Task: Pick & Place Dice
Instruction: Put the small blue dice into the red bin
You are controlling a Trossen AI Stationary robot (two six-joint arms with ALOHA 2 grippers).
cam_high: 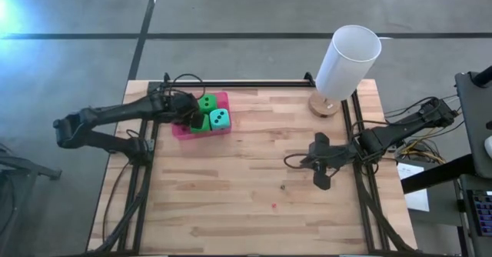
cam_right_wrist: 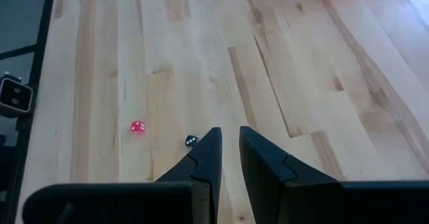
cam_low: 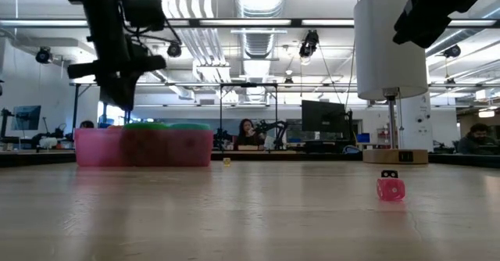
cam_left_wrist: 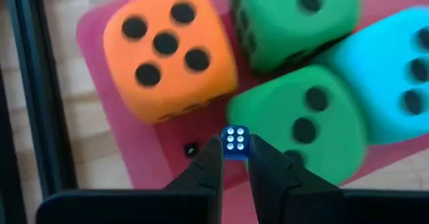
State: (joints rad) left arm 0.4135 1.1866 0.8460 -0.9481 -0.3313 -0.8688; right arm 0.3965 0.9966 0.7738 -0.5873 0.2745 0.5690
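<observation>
A pink tray [cam_high: 201, 131] near the table's far left holds four soft dice. The left wrist view shows an orange die [cam_left_wrist: 167, 49], two green dice [cam_left_wrist: 295, 16] [cam_left_wrist: 301, 127] and a teal die [cam_left_wrist: 395, 76] resting on the tray floor. From above I see only the green dice [cam_high: 206, 103] and the teal die [cam_high: 220, 119]. My left gripper [cam_left_wrist: 234, 153] hangs over the tray [cam_left_wrist: 144, 153], shut on a tiny blue die. My right gripper [cam_right_wrist: 230, 135] hovers high at the table's right, its fingers a narrow gap apart and holding nothing. My left gripper pinches a tiny blue die with white pips [cam_left_wrist: 234, 139] between its two fingertips [cam_left_wrist: 213, 153], coming from above. The die is held at the free ends of the fingers, over the tray floor between the orange die and the nearer green die.
A tiny dark die [cam_left_wrist: 191, 149] lies on the tray floor. On the bare wood lie a tiny red die [cam_right_wrist: 137, 127], a dark one [cam_right_wrist: 190, 141] and a yellow one [cam_low: 226, 161]. A white cylinder lamp [cam_high: 347, 61] on a wooden base stands at the far right.
</observation>
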